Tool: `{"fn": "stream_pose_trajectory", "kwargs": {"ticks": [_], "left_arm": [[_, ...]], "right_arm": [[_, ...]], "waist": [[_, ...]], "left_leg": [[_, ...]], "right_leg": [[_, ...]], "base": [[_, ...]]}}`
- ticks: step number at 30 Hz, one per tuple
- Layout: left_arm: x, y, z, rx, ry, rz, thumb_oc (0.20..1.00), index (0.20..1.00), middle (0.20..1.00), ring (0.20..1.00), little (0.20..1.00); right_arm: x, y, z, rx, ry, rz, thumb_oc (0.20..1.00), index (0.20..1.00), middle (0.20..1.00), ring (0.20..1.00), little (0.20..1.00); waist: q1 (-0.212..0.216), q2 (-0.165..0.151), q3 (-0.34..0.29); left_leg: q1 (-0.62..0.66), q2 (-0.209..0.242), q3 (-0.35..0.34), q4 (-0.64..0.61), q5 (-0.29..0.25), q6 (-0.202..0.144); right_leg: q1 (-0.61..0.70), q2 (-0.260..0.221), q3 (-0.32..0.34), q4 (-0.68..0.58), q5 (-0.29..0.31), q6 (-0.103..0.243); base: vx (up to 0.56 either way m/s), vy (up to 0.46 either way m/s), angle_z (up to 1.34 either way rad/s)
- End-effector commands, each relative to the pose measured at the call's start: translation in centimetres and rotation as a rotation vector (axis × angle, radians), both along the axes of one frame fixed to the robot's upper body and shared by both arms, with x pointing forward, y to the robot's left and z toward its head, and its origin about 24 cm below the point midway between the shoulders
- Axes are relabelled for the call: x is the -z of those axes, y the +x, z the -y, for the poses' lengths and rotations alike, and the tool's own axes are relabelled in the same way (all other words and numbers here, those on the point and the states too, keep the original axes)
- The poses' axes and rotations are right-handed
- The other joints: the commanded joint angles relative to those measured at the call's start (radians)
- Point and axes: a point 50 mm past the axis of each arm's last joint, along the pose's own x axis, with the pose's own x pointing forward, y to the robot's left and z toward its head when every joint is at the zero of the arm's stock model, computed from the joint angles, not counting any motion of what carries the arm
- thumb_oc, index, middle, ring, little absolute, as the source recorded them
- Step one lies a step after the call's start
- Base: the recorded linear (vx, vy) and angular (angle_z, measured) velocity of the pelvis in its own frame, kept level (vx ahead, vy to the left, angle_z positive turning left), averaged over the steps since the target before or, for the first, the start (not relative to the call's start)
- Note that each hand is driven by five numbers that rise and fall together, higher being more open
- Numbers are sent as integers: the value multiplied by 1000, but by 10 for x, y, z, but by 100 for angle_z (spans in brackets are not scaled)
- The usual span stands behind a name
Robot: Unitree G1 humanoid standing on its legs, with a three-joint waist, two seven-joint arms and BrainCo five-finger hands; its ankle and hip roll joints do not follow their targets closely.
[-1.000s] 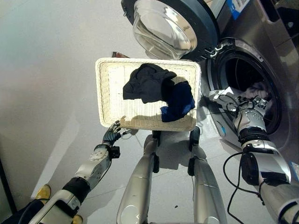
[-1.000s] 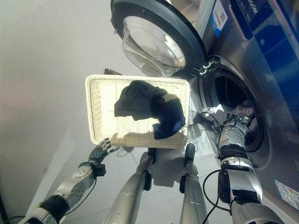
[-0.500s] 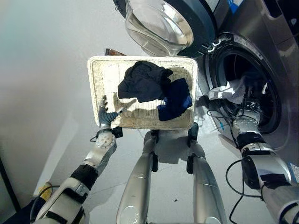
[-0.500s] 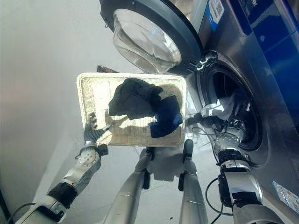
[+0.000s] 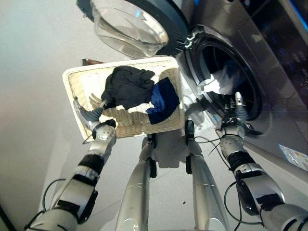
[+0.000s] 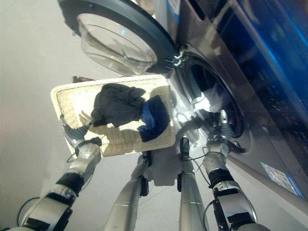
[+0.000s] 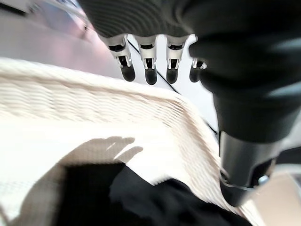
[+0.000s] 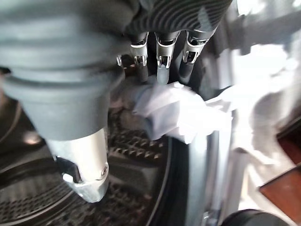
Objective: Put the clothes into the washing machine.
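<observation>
Here the white cloth [image 8: 181,113] lies just beyond the right hand [image 5: 237,114]'s straight fingers [image 8: 160,63].

Rectangular cream woven wicker basket [image 5: 77,91]: rough, matt. Black cloth garment [image 5: 126,86], dark blue cloth garment [image 5: 163,98]: soft, matt. Grey metal washing machine [image 5: 269,82]: glossy; round clear door glass [image 5: 126,29] at 12 o'clock: smooth. White crumpled cloth [image 5: 219,83]: matt.

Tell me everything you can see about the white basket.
The white basket is a shallow rectangular tray of pale woven wicker with a low rim, lying on the floor before the open washing machine. It holds a black garment and a dark blue garment. The left robot hand, fingers straight, reaches over its near corner.
</observation>
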Motion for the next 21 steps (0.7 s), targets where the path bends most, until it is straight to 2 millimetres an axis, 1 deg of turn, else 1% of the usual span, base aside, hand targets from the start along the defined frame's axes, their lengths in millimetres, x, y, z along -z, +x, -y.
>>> {"fn": "stream_pose_trajectory", "kwargs": {"ticks": [1,3,4,5,6,7,8,9,11,12,15,17,18,19,20,21], "left_arm": [[-4,4,-19,-21,81,-116,1000,1000,1000,1000,1000],[-5,5,-19,-19,81,-121,1000,1000,1000,1000,1000],[-3,12,-24,32,45,-218,1000,1000,1000,1000,1000],[-3,12,-26,35,44,-224,1000,1000,1000,1000,1000],[-1,14,-29,60,34,-277,1000,1000,1000,1000,1000],[-2,16,-31,67,31,-291,1000,1000,1000,1000,1000],[-2,16,-31,67,31,-291,1000,1000,1000,1000,1000],[-4,18,-35,73,43,-324,1000,1000,1000,1000,1000],[-6,19,-39,79,43,-351,1000,1000,1000,1000,1000],[-7,20,-42,87,43,-391,1000,1000,1000,1000,1000],[-8,22,-46,98,44,-447,1000,1000,1000,1000,1000],[-6,21,-50,103,10,-501,1000,1000,1000,1000,1000],[-6,21,-50,103,10,-501,1000,1000,1000,1000,1000],[3,18,-54,106,-1,-593,1000,1000,1000,1000,1000],[5,17,-55,106,-1,-618,1000,1000,1000,1000,1000],[9,15,-57,95,7,-678,1000,1000,1000,1000,1000]], "right_arm": [[2,-9,8,-40,-133,-10,1000,1000,1000,1000,1000],[2,-9,5,-48,-141,-12,1000,1000,1000,1000,1000],[6,-12,-9,-133,-216,-6,1000,1000,1000,1000,1000],[6,-13,-11,-143,-224,-5,1000,1000,1000,1000,1000],[7,-15,-17,-186,-259,10,1000,1000,1000,1000,1000],[7,-16,-22,-219,-283,15,1000,1000,1000,1000,1000],[7,-16,-22,-219,-283,15,1000,1000,1000,1000,1000],[6,-17,-25,-252,-316,23,1000,1000,1000,1000,1000],[6,-19,-29,-280,-332,33,1000,1000,1000,1000,1000],[6,-21,-32,-300,-342,33,1000,1000,1000,1000,1000],[6,-24,-38,-337,-368,42,1000,1000,1000,1000,1000],[7,-27,-42,-355,-379,47,1000,1000,1000,1000,1000],[7,-27,-42,-355,-379,47,1000,1000,1000,1000,1000],[9,-28,-43,-368,-380,49,1000,1000,1000,1000,1000],[9,-29,-44,-369,-381,48,1000,1000,1000,1000,1000],[8,-29,-45,-376,-383,51,1000,1000,1000,1000,1000]], "waist": [[-9,-17,-21],[-13,-20,-21],[-41,-34,-21],[-44,-36,-21],[-58,-41,-21],[-68,-45,-21],[-68,-45,-21],[-80,-52,-21],[-91,-57,-21],[-101,-63,-21],[-119,-70,-21],[-129,-77,-21],[-129,-77,-21],[-136,-78,-21],[-136,-78,-21],[-139,-79,-21]], "left_leg": [[-40,11,-56,82,-11,-34],[-41,12,-53,82,-12,-34],[-42,21,-33,73,-14,-38],[-42,22,-31,71,-13,-38],[-39,26,-21,60,-12,-39],[-40,28,-14,54,-11,-41],[-40,28,-14,54,-11,-41],[-39,31,-5,47,-11,-43],[-38,32,0,41,-11,-45],[-39,32,5,39,-11,-47],[-45,36,13,36,-11,-51],[-46,37,19,31,-10,-52],[-46,37,19,31,-10,-52],[-45,40,22,23,-7,-55],[-40,41,22,22,-13,-55],[-40,42,23,17,-11,-56]], "right_leg": [[-14,63,-41,30,22,-44],[-15,64,-38,28,23,-44],[-24,73,-22,11,33,-44],[-24,74,-19,8,34,-44],[-26,78,-13,-4,39,-43],[-29,81,-8,-11,43,-43],[-29,81,-8,-11,43,-43],[-32,83,-3,-20,47,-42],[-36,86,2,-27,51,-42],[-39,89,7,-31,54,-40],[-49,91,14,-36,58,-40],[-54,93,17,-40,60,-40],[-54,93,17,-40,60,-40],[-54,95,20,-46,61,-39],[-50,96,19,-45,55,-39],[-51,97,19,-48,56,-38]], "base": [[-4,142,-13],[-1,77,-23],[-1,129,-27],[-5,187,-15],[-6,123,-26],[-6,111,-24],[-10,101,-28],[-8,94,-15],[-5,98,-18],[0,59,-13],[3,74,-11],[10,45,-9],[9,45,-8],[19,31,-4],[19,45,-3],[0,0,0]]}}
